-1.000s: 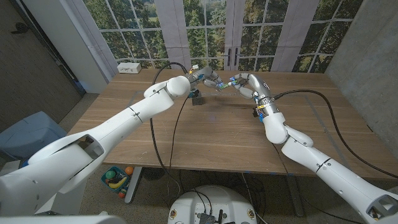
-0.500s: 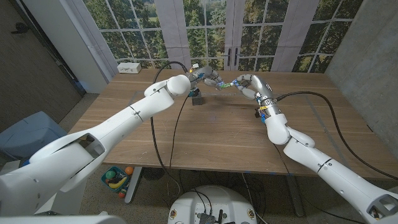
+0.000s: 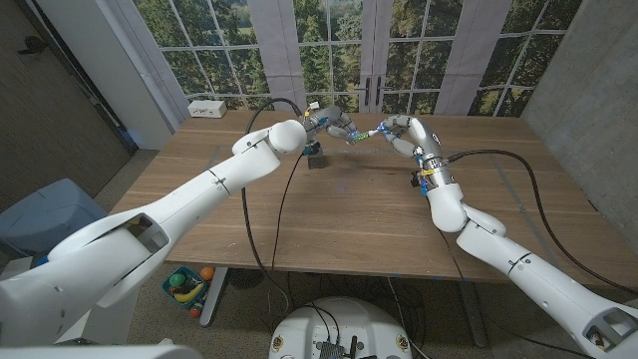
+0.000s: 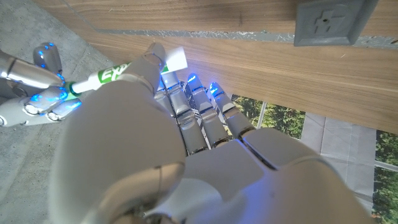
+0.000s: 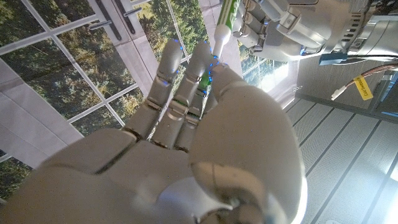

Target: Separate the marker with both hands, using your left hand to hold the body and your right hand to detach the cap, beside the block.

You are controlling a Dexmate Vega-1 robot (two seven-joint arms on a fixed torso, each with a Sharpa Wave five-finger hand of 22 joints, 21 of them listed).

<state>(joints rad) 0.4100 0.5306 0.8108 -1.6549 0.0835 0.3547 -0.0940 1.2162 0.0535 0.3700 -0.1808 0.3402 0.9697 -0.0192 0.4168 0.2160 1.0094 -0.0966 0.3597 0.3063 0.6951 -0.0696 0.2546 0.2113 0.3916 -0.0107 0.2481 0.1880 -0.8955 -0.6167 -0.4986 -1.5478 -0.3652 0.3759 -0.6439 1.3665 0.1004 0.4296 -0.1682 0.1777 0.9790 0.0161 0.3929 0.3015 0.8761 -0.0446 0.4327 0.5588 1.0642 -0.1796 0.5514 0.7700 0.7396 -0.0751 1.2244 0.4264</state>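
Above the table's far middle, my left hand [image 3: 337,127] grips the white body of a marker [image 3: 364,135] with green lettering. My right hand [image 3: 401,134] faces it and pinches the marker's green cap end. In the left wrist view the marker [image 4: 102,78] runs from my left hand [image 4: 155,130] into the right hand's fingertips [image 4: 38,87]. In the right wrist view the marker [image 5: 222,28] spans unbroken from the left hand [image 5: 292,25] to my right hand [image 5: 205,130]. A dark grey block [image 3: 315,157] sits on the table just below the left hand; it shows as a square block [image 4: 326,22] in the left wrist view.
A white box [image 3: 207,108] lies at the table's far left corner. Black cables [image 3: 269,199] trail from both arms across the wooden table [image 3: 349,219]. Windows stand behind the far edge. A blue bin [image 3: 45,214] stands on the floor at the left.
My right hand has lifted slightly and drifted a little to the right, still on the cap end. The left hand and the block have stayed put.
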